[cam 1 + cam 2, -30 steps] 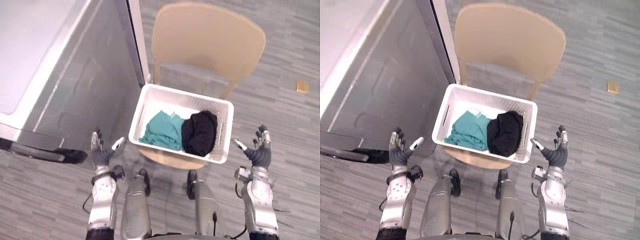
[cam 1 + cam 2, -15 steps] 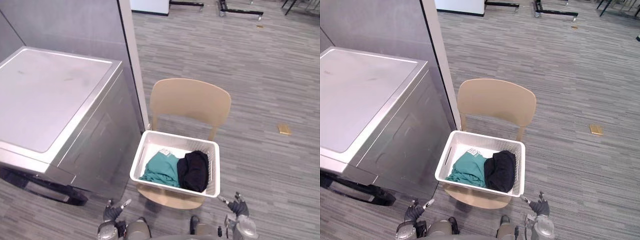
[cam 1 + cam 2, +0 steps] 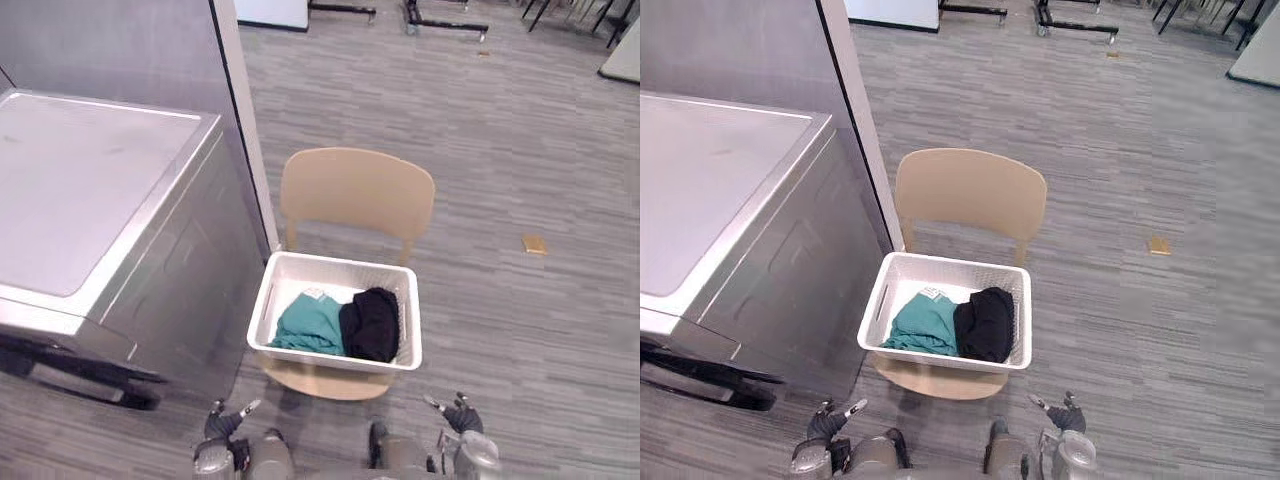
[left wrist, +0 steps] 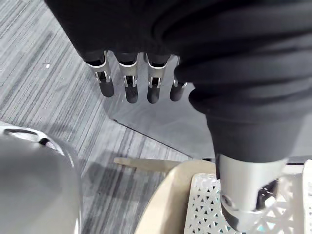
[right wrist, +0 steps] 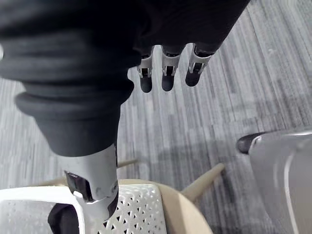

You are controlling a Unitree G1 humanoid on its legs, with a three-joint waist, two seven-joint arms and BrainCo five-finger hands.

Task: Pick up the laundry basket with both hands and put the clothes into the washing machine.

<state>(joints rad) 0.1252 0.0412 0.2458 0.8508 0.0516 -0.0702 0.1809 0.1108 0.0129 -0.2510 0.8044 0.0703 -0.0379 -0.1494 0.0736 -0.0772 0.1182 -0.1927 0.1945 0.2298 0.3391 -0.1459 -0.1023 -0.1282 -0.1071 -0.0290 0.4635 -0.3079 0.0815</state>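
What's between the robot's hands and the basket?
In the left eye view, just bare floor and the chair's seat edge separate the left hand and right hand from the basket.

White basket [image 3: 334, 362], teal [image 3: 309, 325] and black clothes [image 3: 371, 323]

White basket [image 3: 330, 358], teal and black clothes [image 3: 338, 325] inside.

- The right hand [image 5: 167, 73] holds its fingers straight, over the grey striped floor [image 5: 204, 122]
- Its thumb [image 5: 95, 187] shows before the white laundry basket [image 5: 139, 209], at its lattice wall
- A black garment [image 5: 61, 219] lies inside; the tan chair [image 5: 183, 209] sits beneath
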